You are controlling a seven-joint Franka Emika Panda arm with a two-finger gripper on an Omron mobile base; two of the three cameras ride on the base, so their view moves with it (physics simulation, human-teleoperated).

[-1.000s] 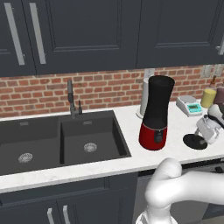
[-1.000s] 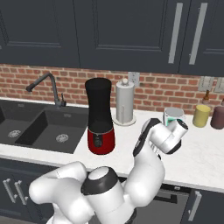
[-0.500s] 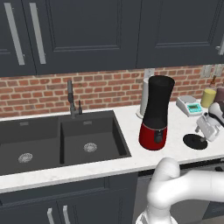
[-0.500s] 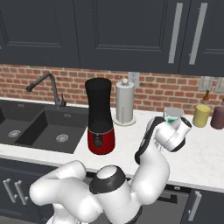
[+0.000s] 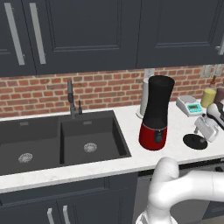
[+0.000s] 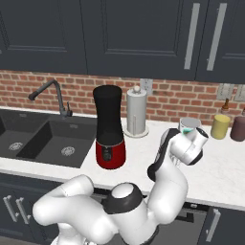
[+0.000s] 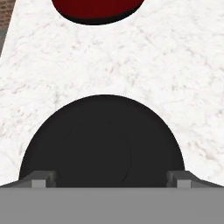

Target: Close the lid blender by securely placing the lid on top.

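Two things matter here: the lid [image 5: 195,141] and the blender [image 5: 155,112]. We find the lid lying flat on the white counter [image 5: 109,162], to the right of the blender and clear of its red base. The blender stands upright near the paper-towel roll [image 6: 136,111], and its jar top carries no lid.

We see the gripper [image 7: 111,178] directly over the lid, pointing down at it. In the hand view its two fingertips [image 7: 43,178] stand wide apart, one at each side of the black disc, with nothing between them. The gripper is fully spread and grips nothing.

We judge the task to be at its early stage: the approach to the lid looks complete, but no grasp is made. What remains, in our estimate:

1. Lower the gripper and close it on the lid.
2. Lift the lid off the counter.
3. Carry it over the jar.
4. Seat it squarely on the jar top and release.
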